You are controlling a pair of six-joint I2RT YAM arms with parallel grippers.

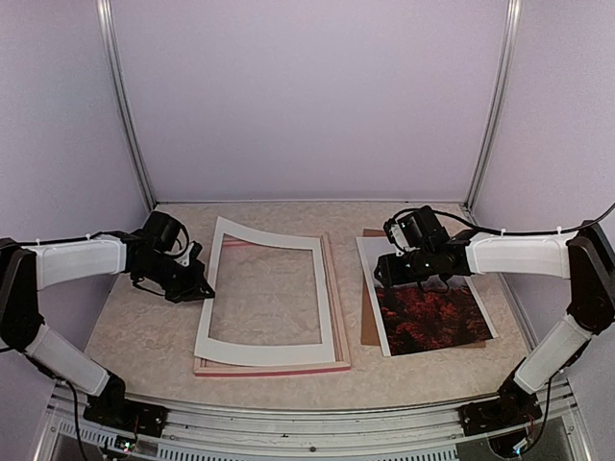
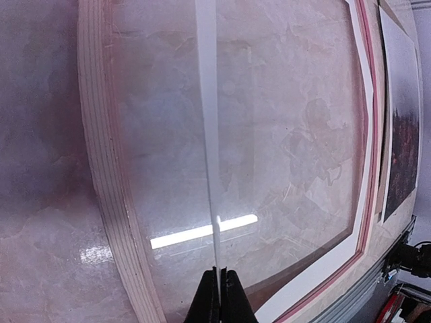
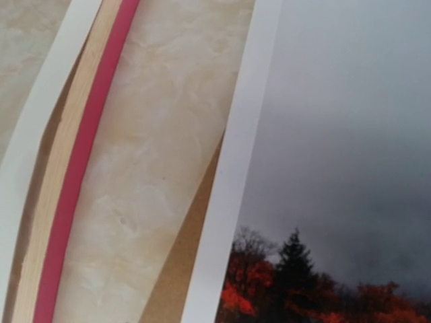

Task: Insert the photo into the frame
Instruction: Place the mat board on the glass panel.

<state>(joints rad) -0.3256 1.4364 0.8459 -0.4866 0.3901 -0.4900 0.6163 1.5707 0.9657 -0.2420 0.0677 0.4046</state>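
The frame [image 1: 274,368] lies flat in the middle of the table, with a pink-red edge and pale wood sides [image 2: 101,168]. A white mat board [image 1: 327,288] with a large window lies on it, its left side raised. My left gripper [image 1: 199,285] is shut on that raised edge; in the left wrist view the mat [image 2: 207,101] runs edge-on out of the closed fingers [image 2: 229,299]. The photo [image 1: 432,317] lies face up at the right, dark red trees under grey sky [image 3: 337,168]. My right gripper [image 1: 415,279] hovers low over its far left part; its fingers do not show in the right wrist view.
A brown backing board [image 1: 368,322] lies under the photo and sticks out on its left [image 3: 182,256]. A strip of marbled tabletop [image 3: 148,134] separates it from the frame's pink edge [image 3: 87,148]. Walls close in the back and both sides.
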